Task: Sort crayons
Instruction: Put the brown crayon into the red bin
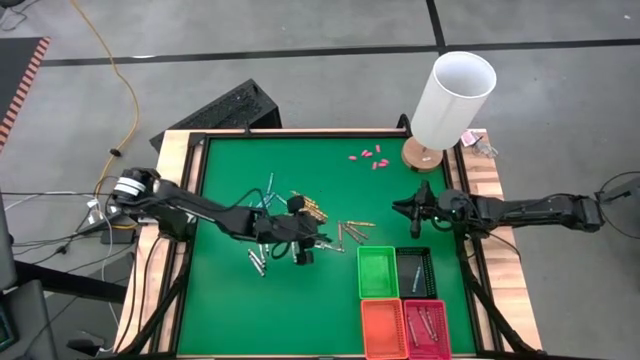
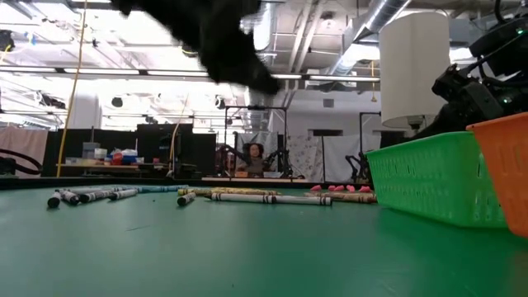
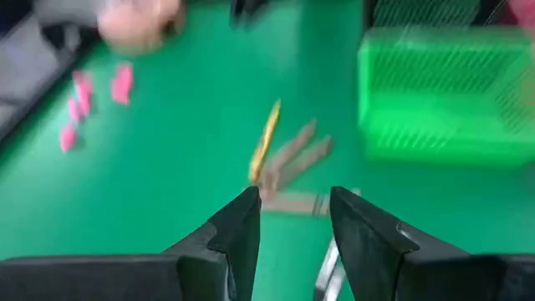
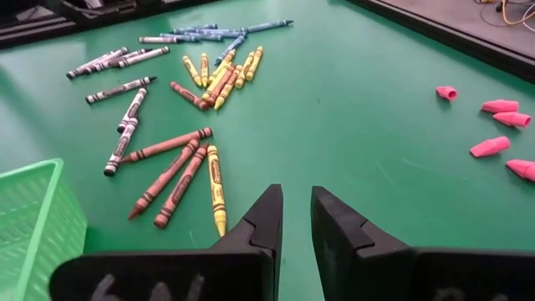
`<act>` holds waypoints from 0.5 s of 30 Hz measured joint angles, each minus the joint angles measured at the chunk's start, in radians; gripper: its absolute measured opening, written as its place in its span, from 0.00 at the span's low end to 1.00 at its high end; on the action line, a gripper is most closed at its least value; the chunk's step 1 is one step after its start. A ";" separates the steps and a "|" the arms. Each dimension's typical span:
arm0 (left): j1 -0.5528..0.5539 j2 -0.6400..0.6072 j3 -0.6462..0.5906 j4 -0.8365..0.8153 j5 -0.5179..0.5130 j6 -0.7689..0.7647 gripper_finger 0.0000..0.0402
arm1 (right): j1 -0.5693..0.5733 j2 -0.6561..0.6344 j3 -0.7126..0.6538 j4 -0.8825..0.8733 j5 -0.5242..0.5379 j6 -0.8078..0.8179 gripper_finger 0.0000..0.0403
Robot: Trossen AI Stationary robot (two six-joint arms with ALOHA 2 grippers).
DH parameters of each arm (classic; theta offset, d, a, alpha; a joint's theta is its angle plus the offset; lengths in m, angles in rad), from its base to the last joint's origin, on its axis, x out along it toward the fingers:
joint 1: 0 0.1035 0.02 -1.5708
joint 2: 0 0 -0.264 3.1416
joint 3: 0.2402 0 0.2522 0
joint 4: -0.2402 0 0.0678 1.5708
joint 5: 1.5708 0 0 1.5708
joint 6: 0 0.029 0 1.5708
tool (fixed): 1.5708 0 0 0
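Dark left hand [image 3: 292,226] hovers parted, seemingly empty, above crayons [image 3: 288,159].

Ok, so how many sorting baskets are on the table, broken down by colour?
Green plastic mesh basket: 1
Black plastic mesh basket: 1
Orange plastic mesh basket: 1
Pink-red plastic mesh basket: 1
Total: 4

We see the left wrist view blurred: crayons [image 3: 284,159] lack detail. The pink basket [image 1: 428,330] is cut by the frame edge.
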 joint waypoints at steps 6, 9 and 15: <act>0.009 0.023 -0.141 0.166 -0.138 -0.043 0.34 | 0.000 0.000 0.000 0.001 0.002 0.004 0.17; 0.008 0.029 -0.187 0.160 -0.159 -0.082 0.34 | 0.000 0.000 0.000 0.001 0.004 0.004 0.17; 0.007 0.053 -0.209 0.176 -0.158 -0.133 0.34 | -0.001 0.000 0.000 0.002 0.006 0.003 0.17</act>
